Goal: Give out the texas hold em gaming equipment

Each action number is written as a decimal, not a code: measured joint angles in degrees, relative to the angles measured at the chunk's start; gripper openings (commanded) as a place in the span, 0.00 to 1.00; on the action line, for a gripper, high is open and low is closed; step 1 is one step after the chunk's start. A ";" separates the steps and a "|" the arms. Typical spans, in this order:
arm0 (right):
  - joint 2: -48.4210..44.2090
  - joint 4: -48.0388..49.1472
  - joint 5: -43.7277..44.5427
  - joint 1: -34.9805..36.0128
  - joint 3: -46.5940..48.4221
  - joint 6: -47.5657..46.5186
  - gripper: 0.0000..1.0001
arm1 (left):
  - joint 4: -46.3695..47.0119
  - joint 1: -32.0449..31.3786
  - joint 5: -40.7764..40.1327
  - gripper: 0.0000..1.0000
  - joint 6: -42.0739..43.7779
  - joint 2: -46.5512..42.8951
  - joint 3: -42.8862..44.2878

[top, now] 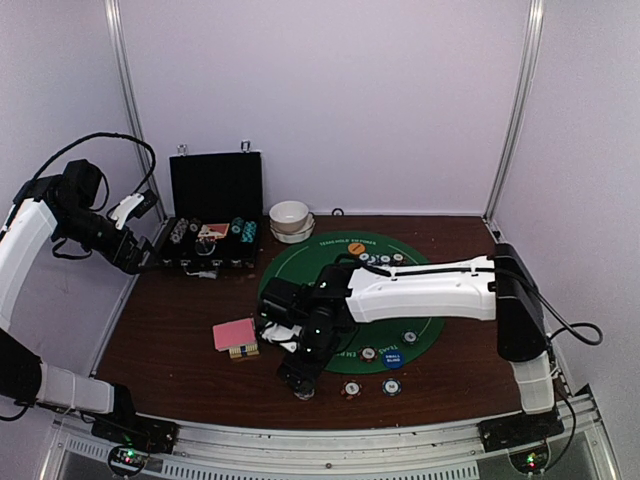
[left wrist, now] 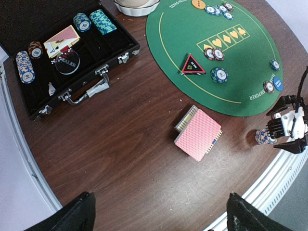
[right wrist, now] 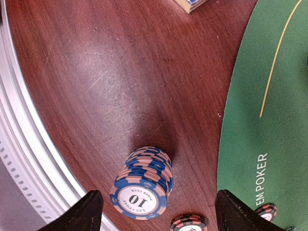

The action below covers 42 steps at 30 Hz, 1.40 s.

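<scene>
Presumably as a player's stake, the chip stack (right wrist: 142, 183) stood just outside the green mat (right wrist: 269, 96), untouched between the spread fingers (right wrist: 89, 214) of the right gripper (right wrist: 159, 195); left gripper (left wrist: 161, 209) likewise spread.

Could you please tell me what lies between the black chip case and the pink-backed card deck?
Nothing but bare wooden table separates the case from the deck, as the left wrist view shows.

Bare brown wooden bench (left wrist: 120, 144) lies open between the black chip case (left wrist: 113, 43) and the pink-backed card deck (left wrist: 198, 134).
</scene>
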 measured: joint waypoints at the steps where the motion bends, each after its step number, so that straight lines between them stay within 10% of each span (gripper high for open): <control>1: 0.13 -0.02 -0.17 0.07 0.02 -0.09 0.83 | 0.00 0.00 0.00 0.98 0.00 0.00 0.00; 17: 3.74 -0.31 -0.85 0.31 0.15 -0.98 0.58 | 0.00 0.00 -0.02 0.98 0.00 0.00 0.00; 42: 3.74 -1.86 -0.37 1.05 2.14 -1.66 0.51 | 0.00 0.00 -0.04 0.98 0.00 0.00 0.00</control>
